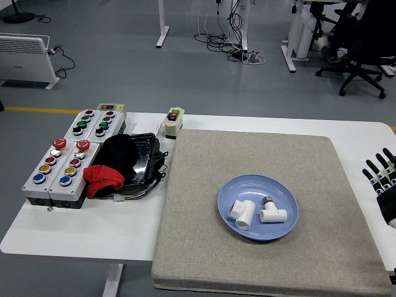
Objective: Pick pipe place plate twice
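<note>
So, looking down at a white counter with a big grey felt mat covering most of the middle and right. Sitting on that mat, right of centre, a blue plate, and lying inside it two white pipe fittings: a chunkier elbow-ish one on the left and a tee piece with a dark metal end just beside it on the right, close together but hard to tell if actually touching. Peeking in at the far right edge, off the mat, the right hand in black with bits of green, fingers spread apart and fanned out, gripping nothing, well apart from the plate. Hanging out on the left side of the counter, two grey button boxes with red, yellow, green and blue buttons, another pair behind them with mostly green and red ones, and a small switch box near the mat's back-left corner. Lying between the boxes and the mat, a black tray with black cloth and red cloth bunched on it, some wires trailing out.
</note>
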